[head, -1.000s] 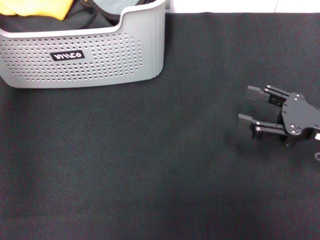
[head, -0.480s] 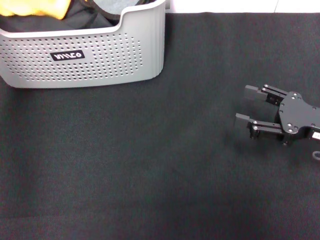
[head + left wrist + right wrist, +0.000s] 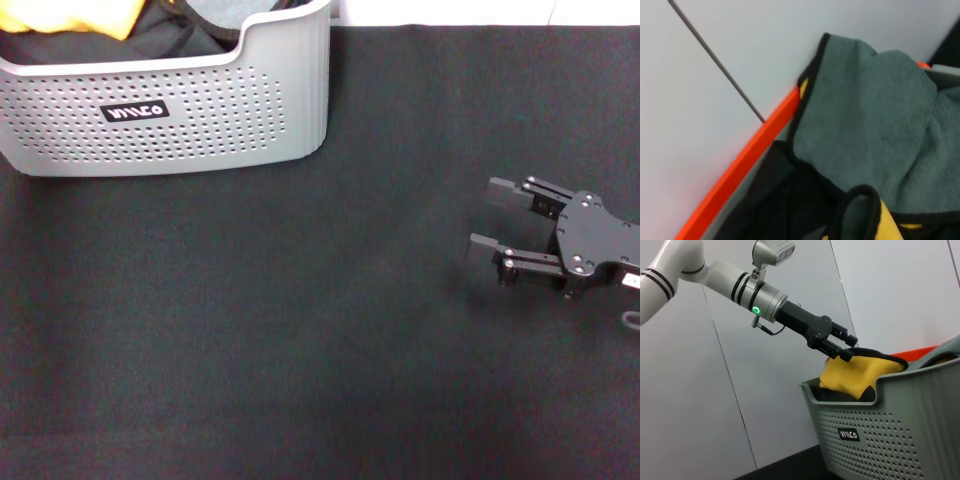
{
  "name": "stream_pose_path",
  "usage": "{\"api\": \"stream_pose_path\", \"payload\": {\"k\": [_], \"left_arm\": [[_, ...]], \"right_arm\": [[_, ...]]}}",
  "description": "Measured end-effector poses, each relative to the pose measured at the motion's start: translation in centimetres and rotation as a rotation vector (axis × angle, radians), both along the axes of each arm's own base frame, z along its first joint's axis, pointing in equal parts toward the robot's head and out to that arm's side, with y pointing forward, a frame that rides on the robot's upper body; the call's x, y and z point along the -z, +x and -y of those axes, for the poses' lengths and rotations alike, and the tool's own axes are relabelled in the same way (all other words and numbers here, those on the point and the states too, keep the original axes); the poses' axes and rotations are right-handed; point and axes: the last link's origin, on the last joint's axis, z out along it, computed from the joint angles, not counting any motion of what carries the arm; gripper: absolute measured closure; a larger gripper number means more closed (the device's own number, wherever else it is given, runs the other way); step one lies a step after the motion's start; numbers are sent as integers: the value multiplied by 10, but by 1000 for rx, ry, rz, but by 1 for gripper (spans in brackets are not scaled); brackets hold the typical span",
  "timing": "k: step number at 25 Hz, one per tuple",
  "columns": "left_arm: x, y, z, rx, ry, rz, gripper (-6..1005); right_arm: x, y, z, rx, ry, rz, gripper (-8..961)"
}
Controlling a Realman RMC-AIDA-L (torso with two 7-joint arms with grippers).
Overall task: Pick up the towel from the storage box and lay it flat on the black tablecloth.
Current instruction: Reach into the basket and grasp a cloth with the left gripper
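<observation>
The light grey storage box (image 3: 200, 120) stands at the far left of the black tablecloth (image 3: 300, 330). The towel (image 3: 75, 15) shows as a yellow fold at the box's far side. In the right wrist view my left gripper (image 3: 846, 354) reaches over the storage box (image 3: 900, 430) and is open at the black-trimmed edge of the towel (image 3: 855, 375), by a yellow hump above the rim. The left wrist view shows the towel's grey face (image 3: 880, 130) close up. My right gripper (image 3: 482, 214) is open and empty, low over the tablecloth at the right.
Dark cloths (image 3: 185, 35) lie in the box beside the towel. An orange edge (image 3: 740, 165) runs along the white wall behind the box. The tablecloth stretches bare between the box and the right gripper.
The right gripper has stayed in place. The yellow fold in the box has stayed where it was, at the top edge of the head view.
</observation>
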Motion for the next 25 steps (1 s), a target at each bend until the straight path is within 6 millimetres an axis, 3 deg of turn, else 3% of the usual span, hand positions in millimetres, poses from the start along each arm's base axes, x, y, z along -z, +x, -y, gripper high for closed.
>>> {"api": "stream_pose_path", "payload": {"k": [7,17,22,25], "left_arm": [[17,-8,1,-40,-52,-49,323],[24,-6,1,-41,-69,-44,322],[26,-7,2,-39,-81,-47,351],[26,-7,3,-39,-81,-47,458]], "right_arm": [[1,3,-1,14,6,11,100],[2,3,0,16,4,16,101],[3,3,0,18,4,10,102],[3,3,1,16,6,9,102]]}}
